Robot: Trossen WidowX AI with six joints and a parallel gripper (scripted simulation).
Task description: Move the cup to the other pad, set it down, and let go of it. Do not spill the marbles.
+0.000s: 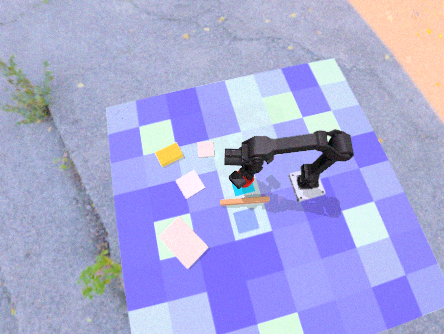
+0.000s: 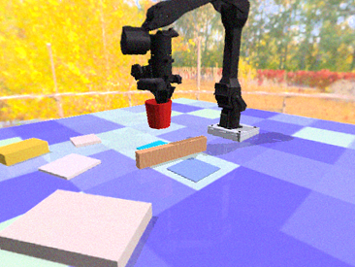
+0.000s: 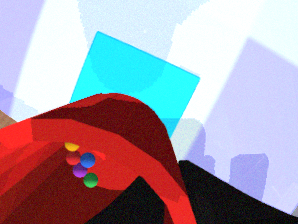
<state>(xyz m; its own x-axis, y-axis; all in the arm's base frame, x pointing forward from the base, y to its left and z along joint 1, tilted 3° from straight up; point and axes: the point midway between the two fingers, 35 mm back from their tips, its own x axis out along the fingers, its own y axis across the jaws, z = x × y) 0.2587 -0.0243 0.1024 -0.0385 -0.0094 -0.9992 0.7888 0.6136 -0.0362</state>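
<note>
My gripper is shut on the wall of the red cup. The cup hangs in the air, slightly tilted in the exterior view, above the area of the cyan pad. Several coloured marbles lie inside the cup. The blue pad is bare, on the other side of the wooden bar. In the top view the arm hides much of the cup; in the wrist view the cup hides the near part of the cyan pad.
The wooden bar stands between the pads. A yellow block, a small pale tile, a pale square and a large pale slab lie away from the pads.
</note>
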